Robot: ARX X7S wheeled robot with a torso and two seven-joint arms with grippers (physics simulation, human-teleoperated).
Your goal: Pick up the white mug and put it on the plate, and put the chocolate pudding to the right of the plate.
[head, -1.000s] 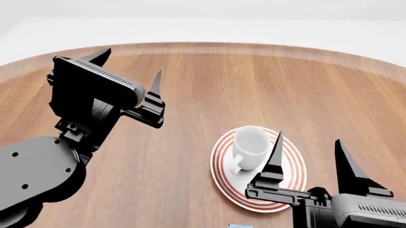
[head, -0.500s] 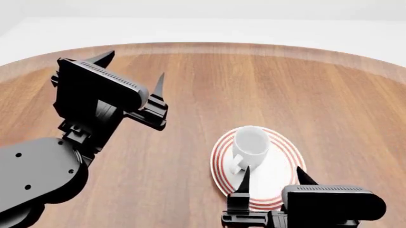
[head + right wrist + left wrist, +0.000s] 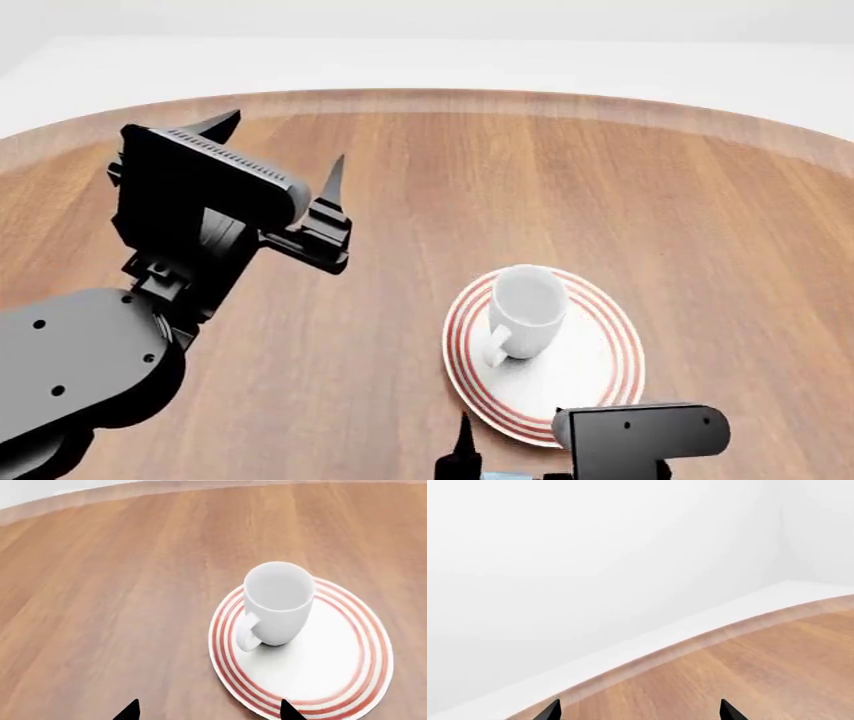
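The plate (image 3: 587, 395), a round white ceramic disc ringed with thin red circles, lies flat on the broad brown wood-grain worktop (image 3: 534, 180), just ahead of the right hand (image 3: 207, 714), and the plain glossy white ceramic mug (image 3: 525, 313) stands upright on it, toward its far left part, loop handle turned back toward that hand. So the mug half looks done; the step in hand, I judge, is the chocolate pudding. Only a sliver of pale blue (image 3: 505, 476) shows at the head view's lower edge, right under the right hand, probably that carton, though too little shows to be sure. The right hand's two dark fingertips (image 3: 128, 711) stand well apart, gripping nothing. To do this well, it should come straight down over the carton, close across its slim sides, lift clear of the plate rim, then carry it round to the bare wood beyond the plate's right side, where room is ample. The left hand (image 3: 274, 165), fingers spread and empty, hangs high and well off to the left, near the worktop's curved far edge
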